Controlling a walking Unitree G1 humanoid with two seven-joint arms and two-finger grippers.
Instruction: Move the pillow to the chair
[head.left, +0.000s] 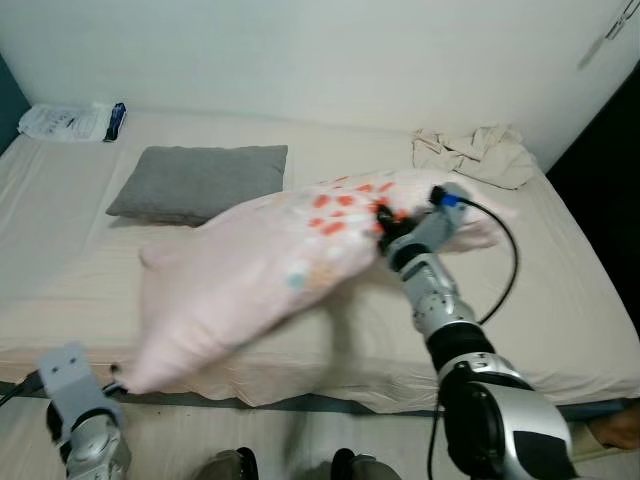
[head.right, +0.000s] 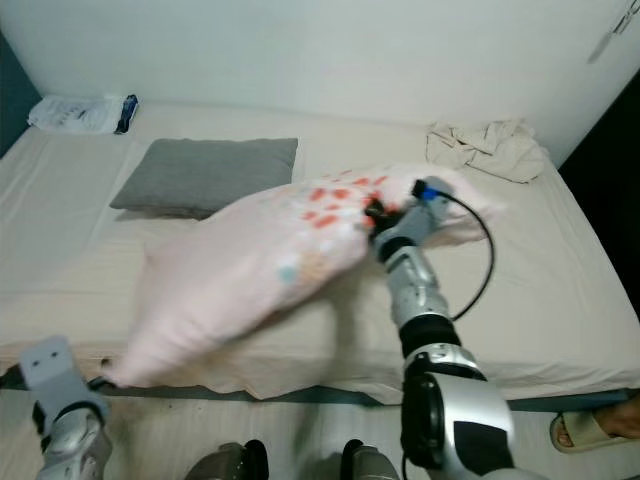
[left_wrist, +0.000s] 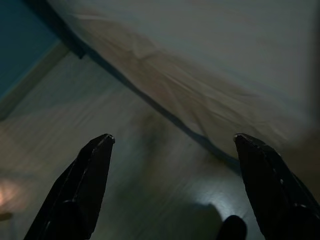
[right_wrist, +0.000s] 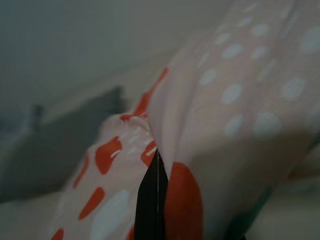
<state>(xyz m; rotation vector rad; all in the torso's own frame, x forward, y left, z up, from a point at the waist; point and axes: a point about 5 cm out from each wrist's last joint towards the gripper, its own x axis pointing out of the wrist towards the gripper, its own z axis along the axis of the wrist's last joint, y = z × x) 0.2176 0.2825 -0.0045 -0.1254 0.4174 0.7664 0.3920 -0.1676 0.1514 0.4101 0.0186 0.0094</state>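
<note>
A long pale pink pillow (head.left: 260, 270) with red and white spots hangs lifted over the bed (head.left: 560, 330), blurred by motion, its low end near the bed's front edge. My right gripper (head.left: 385, 228) is shut on the pillow's spotted fabric (right_wrist: 200, 120) near its upper end; in the right wrist view the black fingers (right_wrist: 152, 200) press together into a fold. My left gripper (left_wrist: 172, 145) is open, low at the left beside the bed, pointing at the floor with nothing between its fingers.
A grey pillow (head.left: 200, 182) lies at the back left of the bed. A crumpled beige cloth (head.left: 485, 152) sits at the back right, a white packet (head.left: 70, 122) at the far left corner. A person's sandalled foot (head.right: 595, 428) stands at the lower right.
</note>
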